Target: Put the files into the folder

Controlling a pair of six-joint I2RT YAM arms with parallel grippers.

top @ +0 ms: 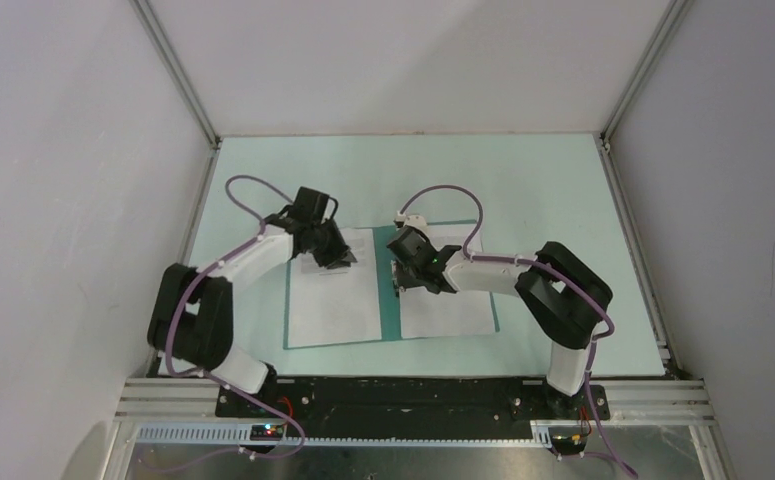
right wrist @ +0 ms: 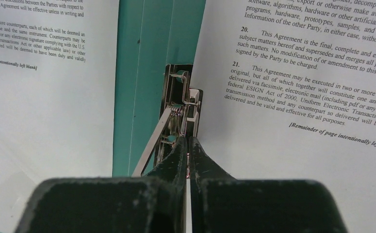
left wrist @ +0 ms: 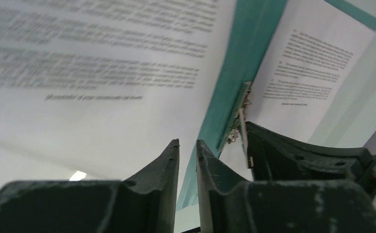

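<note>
Teal folder (top: 391, 322), white files (top: 333, 305) inside

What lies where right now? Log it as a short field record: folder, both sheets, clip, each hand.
folder: teal, open flat on the table
left sheet: printed, on the folder's left half
right sheet: printed, on the right half, inner edge beside the clip
clip: metal, at the spine
left hand: above the left sheet, fingers slightly apart, holding nothing
right hand: shut, fingertips at the clip; grip on it unclear
</note>
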